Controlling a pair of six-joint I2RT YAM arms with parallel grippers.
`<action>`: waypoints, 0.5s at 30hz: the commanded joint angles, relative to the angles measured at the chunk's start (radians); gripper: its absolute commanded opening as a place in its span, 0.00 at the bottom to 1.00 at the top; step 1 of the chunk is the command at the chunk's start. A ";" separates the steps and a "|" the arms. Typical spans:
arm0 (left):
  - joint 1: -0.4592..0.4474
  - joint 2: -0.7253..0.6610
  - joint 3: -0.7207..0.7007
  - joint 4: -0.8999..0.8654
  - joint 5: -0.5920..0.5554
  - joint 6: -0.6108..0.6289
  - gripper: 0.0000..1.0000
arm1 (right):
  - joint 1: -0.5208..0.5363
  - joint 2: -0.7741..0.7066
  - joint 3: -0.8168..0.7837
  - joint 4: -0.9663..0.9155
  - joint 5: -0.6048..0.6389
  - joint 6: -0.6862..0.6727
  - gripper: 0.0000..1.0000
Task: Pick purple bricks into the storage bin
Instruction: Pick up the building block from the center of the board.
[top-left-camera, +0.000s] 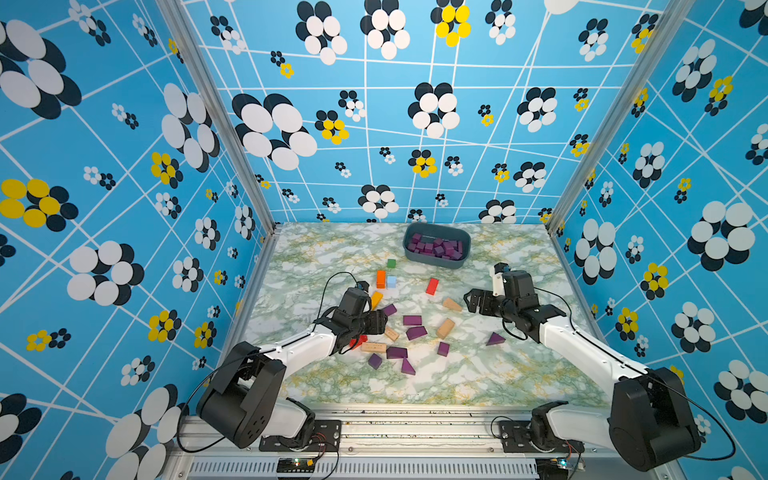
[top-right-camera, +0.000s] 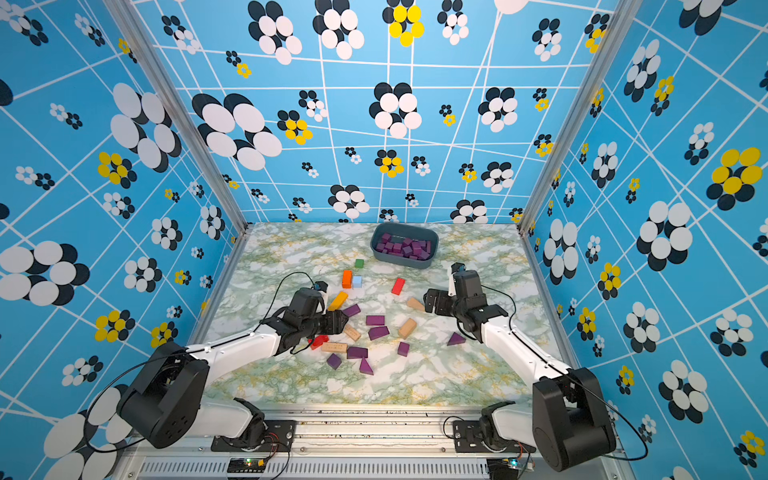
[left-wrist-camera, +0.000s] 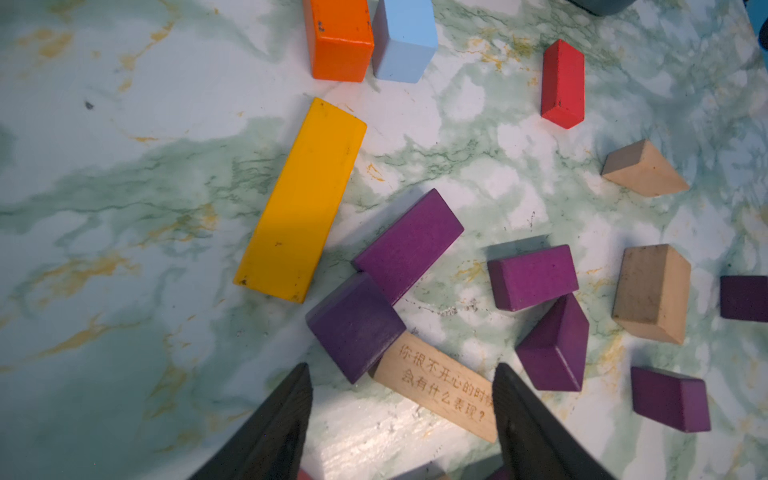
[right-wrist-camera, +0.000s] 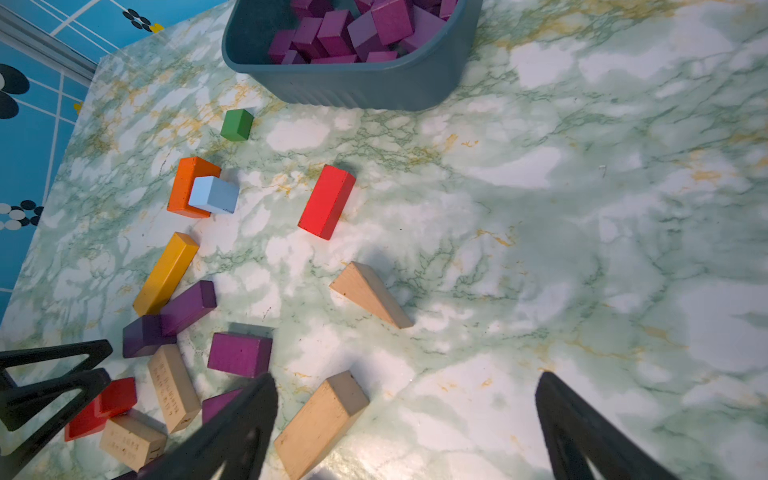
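Closing now risks pinching the tan bar (left-wrist-camera: 440, 386) between the parted, empty fingers (left-wrist-camera: 286, 415) of the left gripper (left-wrist-camera: 401, 370), since the nearest purple brick (left-wrist-camera: 355, 326) touches it just beyond the tips. That brick looks squarish from above; the purple bar (left-wrist-camera: 409, 245) behind it slants away. Right gripper (right-wrist-camera: 405, 376) hangs wide, empty; bin (top-left-camera: 436, 258) well beyond.

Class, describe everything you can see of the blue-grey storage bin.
The storage bin is a dark blue-grey plastic tub, rectangular with rounded corners, its low outer wall ribbed. It stands upright near the far edge of the marbled table, heaped with purple bricks. A green cube lies close by, not touching it.
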 joint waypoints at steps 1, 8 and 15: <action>0.008 0.014 0.021 -0.028 -0.032 -0.102 0.68 | -0.002 -0.019 -0.026 0.036 -0.018 0.018 0.99; 0.005 0.071 0.077 -0.080 -0.112 -0.205 0.71 | -0.002 -0.023 -0.063 0.085 -0.055 0.040 0.99; -0.007 0.118 0.118 -0.103 -0.142 -0.221 0.65 | -0.002 -0.031 -0.124 0.167 -0.090 0.056 0.99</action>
